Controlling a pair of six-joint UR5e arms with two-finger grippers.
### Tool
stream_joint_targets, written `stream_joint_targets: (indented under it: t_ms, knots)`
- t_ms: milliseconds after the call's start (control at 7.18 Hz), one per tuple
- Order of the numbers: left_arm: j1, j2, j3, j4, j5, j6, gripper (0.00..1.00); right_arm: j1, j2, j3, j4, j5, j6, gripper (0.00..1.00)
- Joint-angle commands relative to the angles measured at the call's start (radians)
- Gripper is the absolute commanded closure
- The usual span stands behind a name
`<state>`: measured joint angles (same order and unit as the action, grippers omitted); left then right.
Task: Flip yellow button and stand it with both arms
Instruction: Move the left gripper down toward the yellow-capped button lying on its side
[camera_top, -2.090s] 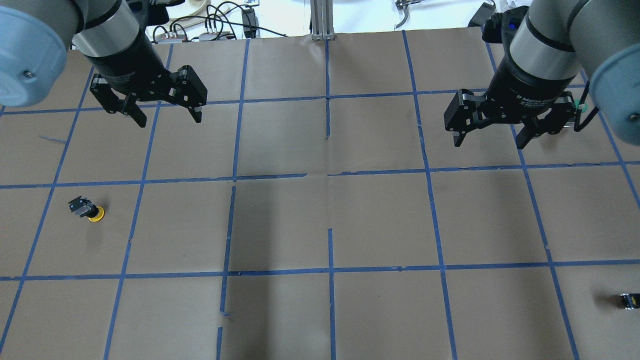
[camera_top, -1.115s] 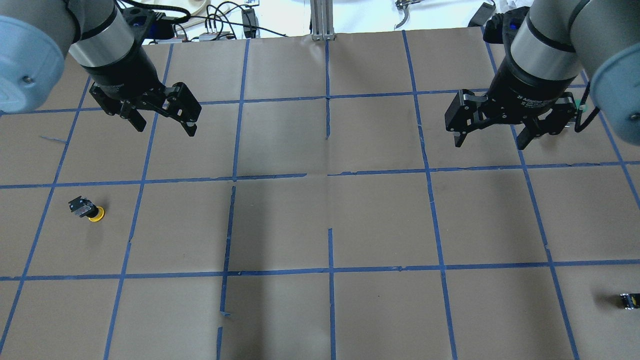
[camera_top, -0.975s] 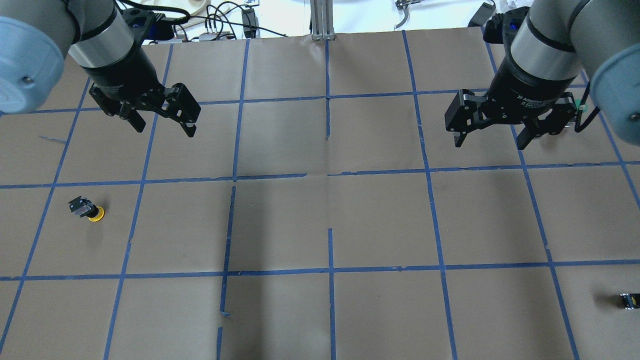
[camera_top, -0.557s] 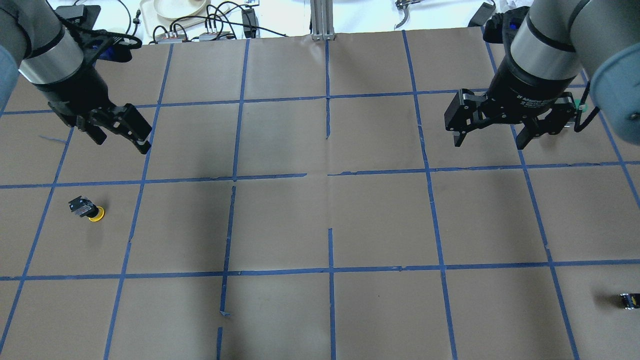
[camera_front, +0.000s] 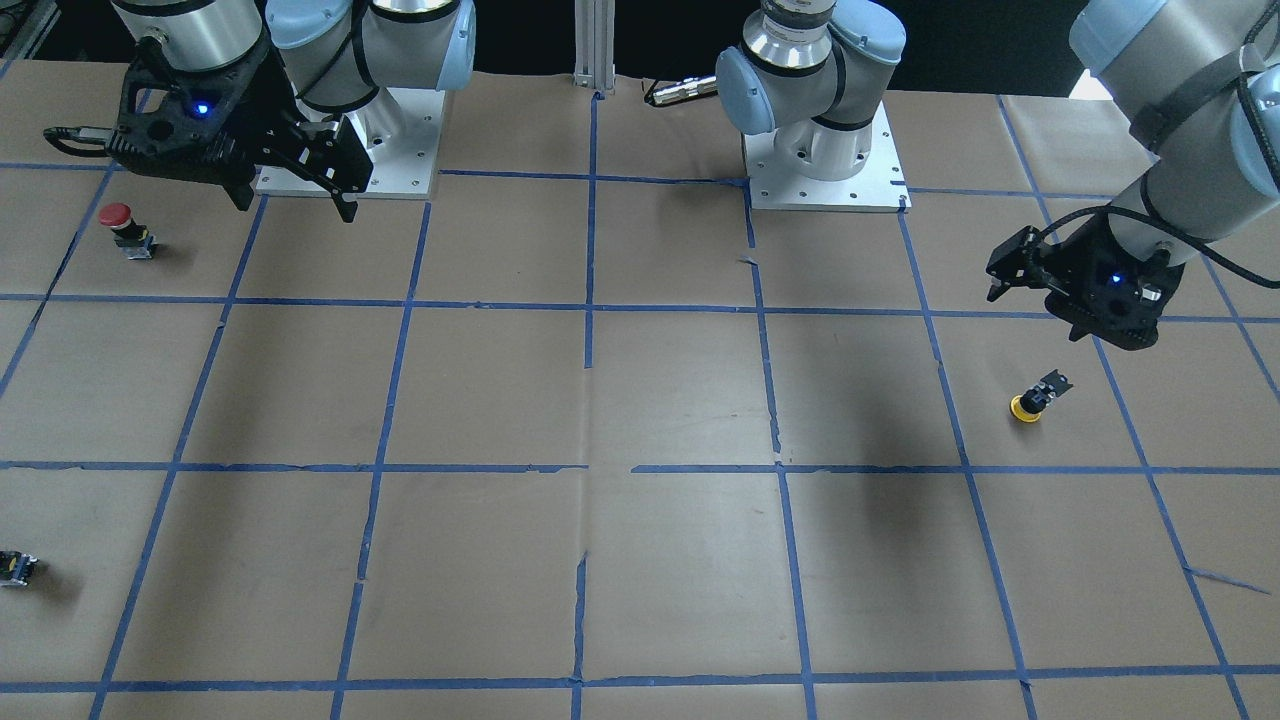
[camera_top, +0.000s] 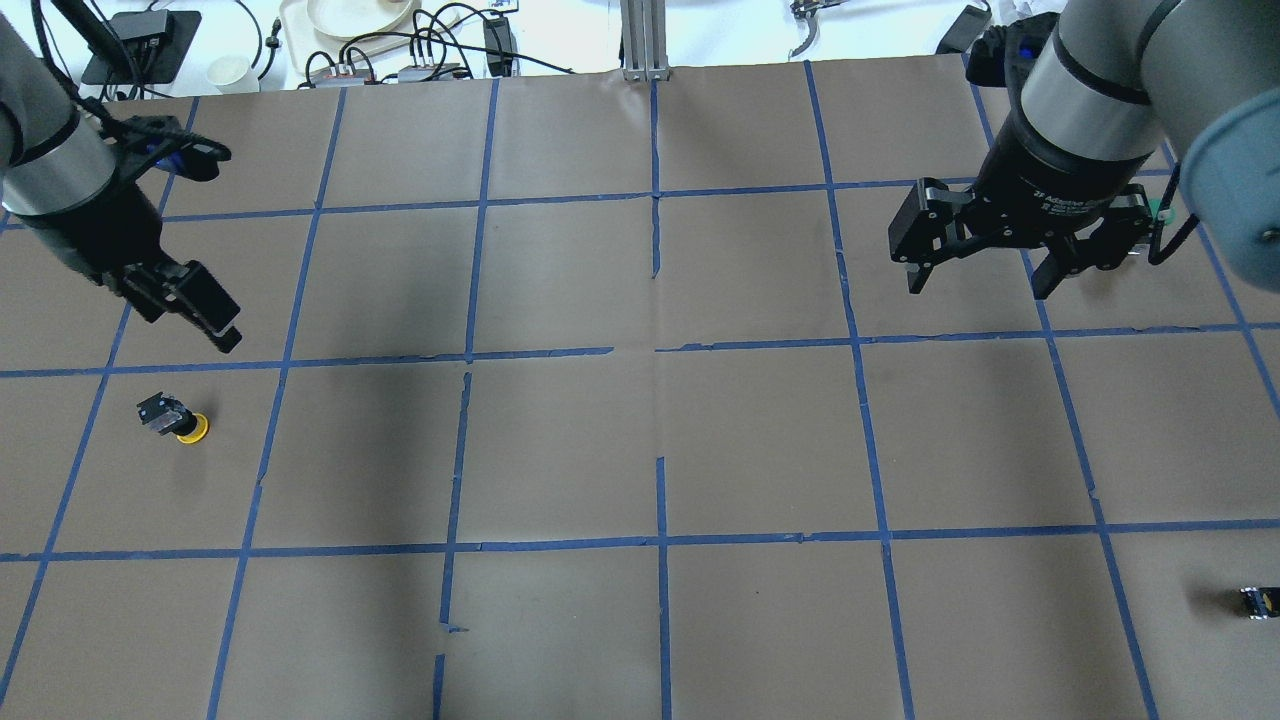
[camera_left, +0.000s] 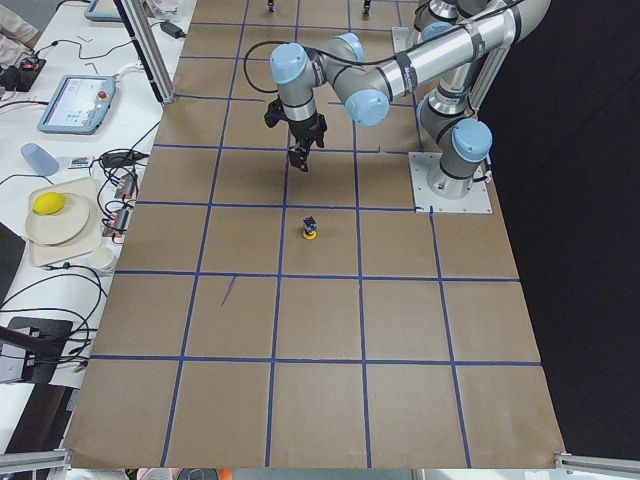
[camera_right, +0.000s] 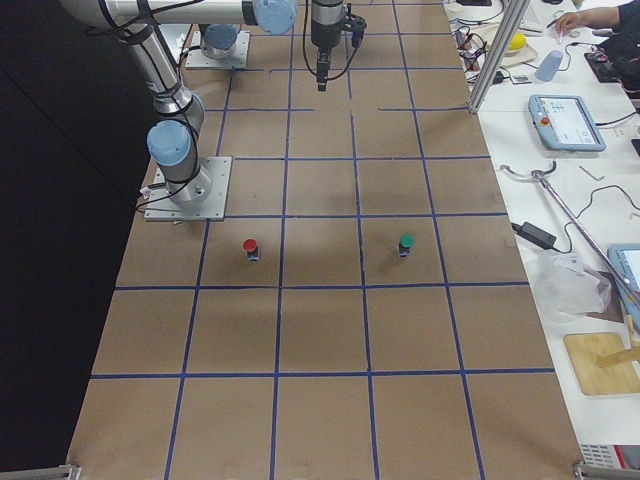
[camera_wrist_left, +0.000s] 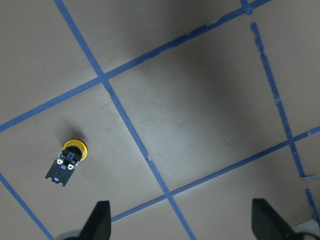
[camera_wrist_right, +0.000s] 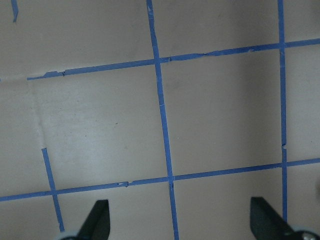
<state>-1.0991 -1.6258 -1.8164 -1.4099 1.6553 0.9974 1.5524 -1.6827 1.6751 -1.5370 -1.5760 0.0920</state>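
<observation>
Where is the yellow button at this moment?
In the overhead view the yellow button sits on the left of the table, inside a taped square, below the left tool and apart from it.

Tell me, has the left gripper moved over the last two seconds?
Yes. In the overhead view the left gripper has swung leftward and nearer the yellow button, which lies unmoved.

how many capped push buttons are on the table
3. The yellow-capped black push button sits on the robot's left side; the red-capped push button and the green-capped push button stand on its right side. No others show.
</observation>
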Motion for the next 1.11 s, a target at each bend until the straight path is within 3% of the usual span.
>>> stream_joint_targets:
  t_ms: [0, 139, 418, 975]
  knots:
    - [0.096, -0.025, -0.102, 0.180, -0.005, 0.189, 0.02, 0.000, 0.000, 0.000, 0.000, 0.001, -0.001, 0.00]
    - [0.126, -0.052, -0.147, 0.292, -0.005, 0.299, 0.02, 0.000, 0.000, 0.000, 0.000, 0.001, -0.001, 0.00]
    - [0.206, -0.133, -0.179, 0.398, -0.017, 0.494, 0.05, 0.000, 0.000, 0.000, -0.002, 0.001, -0.001, 0.00]
    - [0.205, -0.184, -0.173, 0.431, -0.071, 0.608, 0.01, 0.000, 0.000, 0.000, 0.000, -0.001, -0.001, 0.00]
